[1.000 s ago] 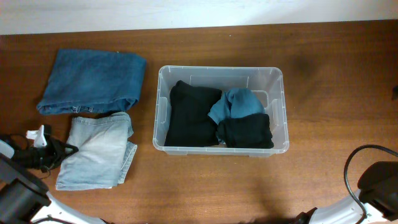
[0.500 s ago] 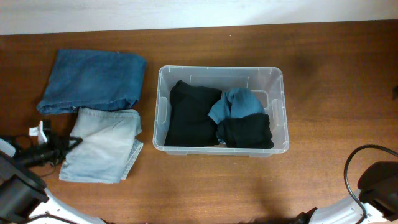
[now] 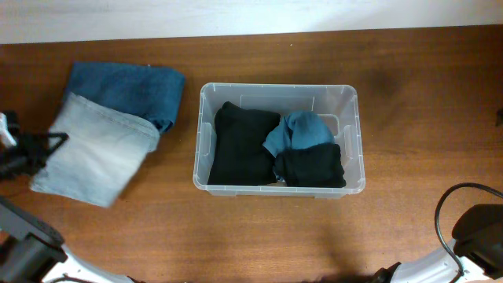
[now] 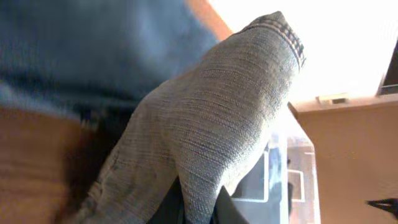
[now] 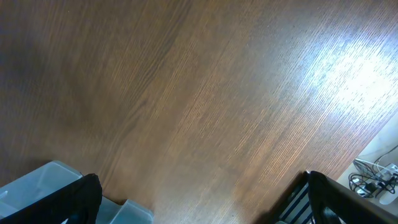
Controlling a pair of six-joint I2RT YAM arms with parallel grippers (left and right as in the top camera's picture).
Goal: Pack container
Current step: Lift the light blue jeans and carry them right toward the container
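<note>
A: Left gripper [image 3: 55,143] status?
B: Pinched shut on an edge of the pale folded denim [image 3: 98,153], at the far left of the tabletop [image 3: 409,212].
A: Container [image 3: 279,88]?
B: Mid-tabletop, to that gripper's right. Its long axis runs left–right, with the short wall facing the load. Right gripper [image 5: 199,208] is spread wide, holding nothing.
</note>
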